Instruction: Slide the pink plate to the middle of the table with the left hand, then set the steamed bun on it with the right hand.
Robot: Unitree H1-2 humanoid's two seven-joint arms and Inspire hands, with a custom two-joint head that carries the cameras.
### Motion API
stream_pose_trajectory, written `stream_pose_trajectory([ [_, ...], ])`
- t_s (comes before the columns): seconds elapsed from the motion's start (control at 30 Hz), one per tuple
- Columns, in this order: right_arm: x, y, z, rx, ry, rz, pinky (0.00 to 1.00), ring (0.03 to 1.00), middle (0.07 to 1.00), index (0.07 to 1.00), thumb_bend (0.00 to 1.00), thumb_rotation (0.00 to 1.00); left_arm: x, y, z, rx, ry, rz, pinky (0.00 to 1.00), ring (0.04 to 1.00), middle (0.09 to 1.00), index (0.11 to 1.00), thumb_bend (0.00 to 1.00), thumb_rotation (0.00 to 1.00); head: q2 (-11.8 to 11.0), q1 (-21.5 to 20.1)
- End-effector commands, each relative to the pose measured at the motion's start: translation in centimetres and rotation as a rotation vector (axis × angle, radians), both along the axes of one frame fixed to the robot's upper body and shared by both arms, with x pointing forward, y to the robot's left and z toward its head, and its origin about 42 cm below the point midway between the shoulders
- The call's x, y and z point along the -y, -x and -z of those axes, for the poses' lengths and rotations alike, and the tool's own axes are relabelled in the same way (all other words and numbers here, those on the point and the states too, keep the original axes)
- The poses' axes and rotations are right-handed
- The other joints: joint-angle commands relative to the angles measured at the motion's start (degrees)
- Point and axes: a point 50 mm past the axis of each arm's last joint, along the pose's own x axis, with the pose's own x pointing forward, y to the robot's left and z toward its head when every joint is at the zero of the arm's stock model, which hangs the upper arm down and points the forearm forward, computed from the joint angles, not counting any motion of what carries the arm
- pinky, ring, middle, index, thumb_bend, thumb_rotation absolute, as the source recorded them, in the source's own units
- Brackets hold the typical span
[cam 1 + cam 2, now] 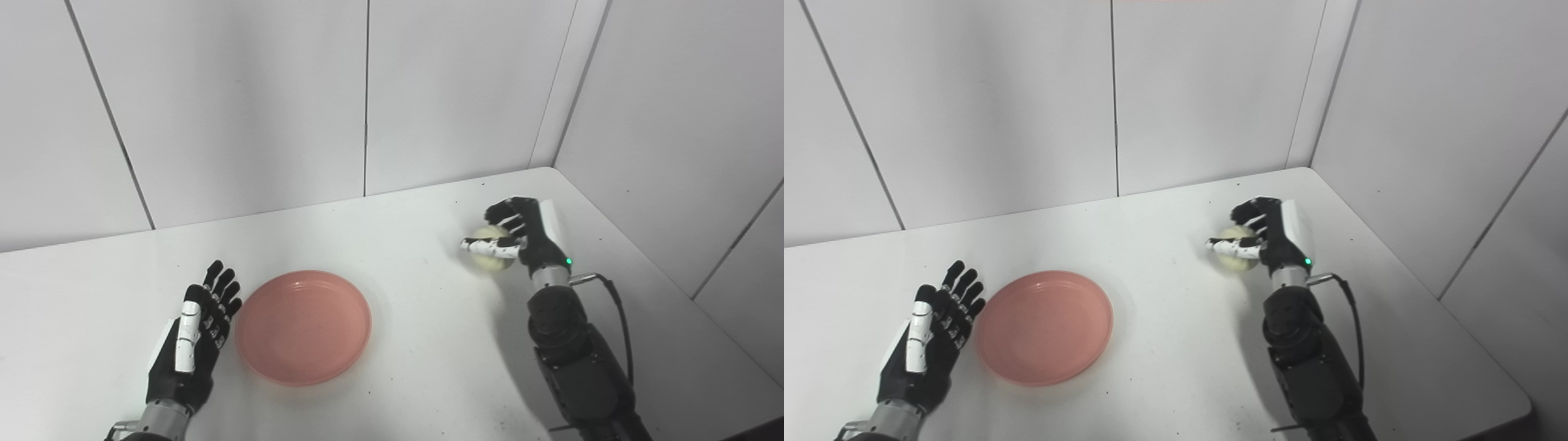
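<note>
The pink plate [303, 326] lies flat on the white table [416, 288], a little left of centre and empty. My left hand [197, 335] rests just off the plate's left rim, open, fingers straight and pointing away from me. Far to the right, the pale round steamed bun [493, 261] sits on the table with my right hand [520, 237] wrapped around it: fingers curl over its far side and the thumb crosses its front. Much of the bun is hidden by that hand.
White wall panels close off the back [367, 110] and the right side [674, 153] of the table, meeting in a corner behind the right hand. The black right forearm [569, 355] with its cable stretches along the table's right part.
</note>
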Motion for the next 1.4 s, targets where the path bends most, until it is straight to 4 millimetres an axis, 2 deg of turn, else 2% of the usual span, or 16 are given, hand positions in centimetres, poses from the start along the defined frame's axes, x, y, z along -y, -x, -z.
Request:
stream_pose_trajectory([
  [0.0,-1.2,-0.5,-2.1,0.096,0.027,-0.062,0.34,0.449,0.511,0.432,0.51,0.00,0.7,0.7,1.3,-0.020,0.008,0.001,1.00,1.000,1.000,0.999,0.67,1.00,-0.11,0.45],
  [0.2,-3.7,-0.3,-1.8,0.107,0.003,-0.193,0.31,0.420,0.529,0.431,0.51,0.00,1.5,0.7,1.2,-0.022,0.011,0.001,1.00,1.000,1.000,0.996,0.68,1.00,-0.62,1.62],
  [0.43,-6.6,0.7,-1.8,0.096,0.012,-0.355,0.33,0.434,0.530,0.427,0.51,0.00,2.7,0.5,1.6,-0.042,0.020,-0.006,1.00,0.993,0.996,0.992,0.69,0.98,-1.68,5.16],
  [0.53,-8.6,1.2,-1.9,0.103,-0.017,-0.449,0.30,0.418,0.532,0.432,0.51,0.00,3.4,0.6,1.9,-0.052,0.021,-0.003,1.00,0.994,0.997,0.994,0.69,0.97,-1.96,8.01],
  [0.73,-10.9,1.4,-2.2,0.099,-0.018,-0.545,0.24,0.382,0.507,0.484,0.51,0.00,5.0,0.6,2.3,-0.045,0.027,0.012,1.00,0.998,0.999,0.999,0.71,0.96,-1.48,13.15],
  [0.8,-11.6,1.2,-2.2,0.091,-0.019,-0.578,0.26,0.388,0.514,0.469,0.51,0.00,5.6,0.7,2.3,-0.037,0.029,0.015,1.00,1.000,1.000,1.000,0.70,0.97,-1.12,14.67],
  [1.0,-13.2,0.5,-1.8,0.081,-0.007,-0.647,0.24,0.384,0.508,0.491,0.51,0.00,7.2,0.6,2.3,-0.021,0.019,0.011,1.00,1.000,1.000,1.000,0.70,0.99,-0.45,18.15],
  [1.07,-13.6,0.1,-1.4,0.067,-0.002,-0.674,0.22,0.421,0.494,0.486,0.51,0.00,7.8,0.6,2.3,-0.018,0.011,0.007,1.00,0.998,0.998,1.000,0.69,1.00,-0.18,20.04],
  [1.37,-14.2,-1.1,-0.1,0.038,0.075,-0.708,0.17,0.444,0.429,0.500,0.51,0.00,9.7,0.5,2.2,-0.003,-0.024,-0.003,0.99,0.988,0.993,0.992,0.68,1.00,0.63,24.09],
])
